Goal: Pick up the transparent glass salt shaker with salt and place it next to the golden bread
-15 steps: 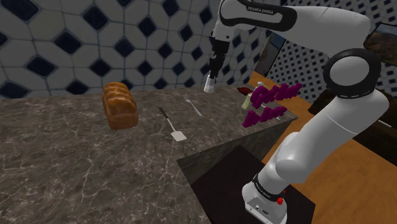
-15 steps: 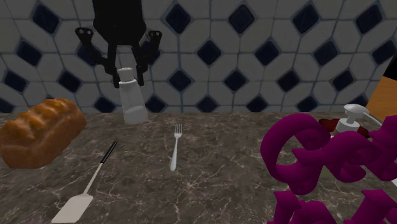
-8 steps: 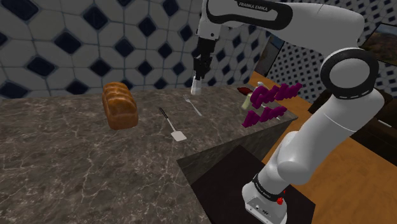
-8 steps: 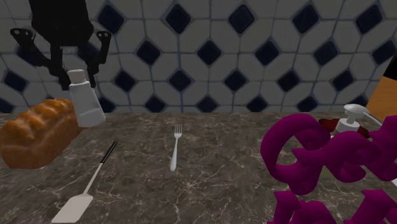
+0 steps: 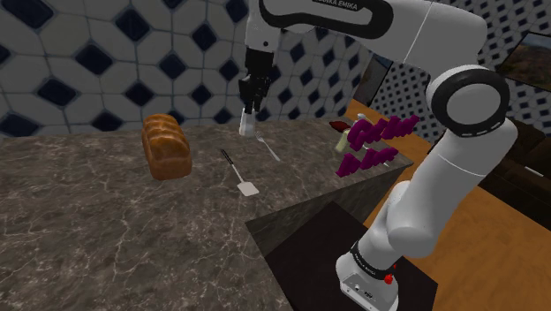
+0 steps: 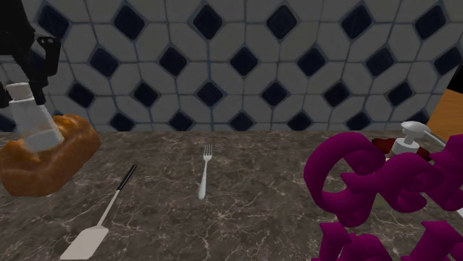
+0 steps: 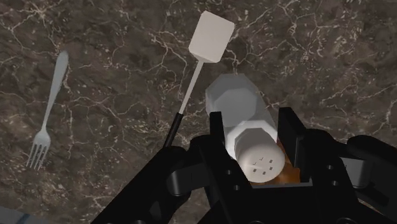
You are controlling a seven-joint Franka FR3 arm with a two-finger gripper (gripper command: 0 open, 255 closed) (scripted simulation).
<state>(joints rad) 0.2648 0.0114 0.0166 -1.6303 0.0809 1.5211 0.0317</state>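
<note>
A clear glass salt shaker (image 5: 248, 125) with a white cap hangs above the dark marble counter (image 5: 106, 221), tilted, with my black gripper (image 5: 250, 109) shut on its neck. In the wrist view both fingers (image 7: 290, 132) clasp the shaker (image 7: 240, 109) just under its cap. The golden-brown bread loaf (image 5: 166, 147) lies on the counter toward the shoulder view's left of the shaker. In the second exterior view the shaker (image 6: 34, 121) hangs in front of the loaf (image 6: 52, 162), under the gripper (image 6: 24, 90) at the left edge.
A white spatula (image 5: 240, 173) with a black handle and a silver fork (image 5: 267, 147) lie on the counter between the loaf and a purple rack (image 5: 374, 145). A pump bottle (image 6: 410, 138) stands behind the rack. The tiled wall (image 6: 245, 59) runs behind the counter.
The arm has carried the shaker sideways toward the loaf, leftward in both exterior views. The shaker has stayed clasped and off the counter.
</note>
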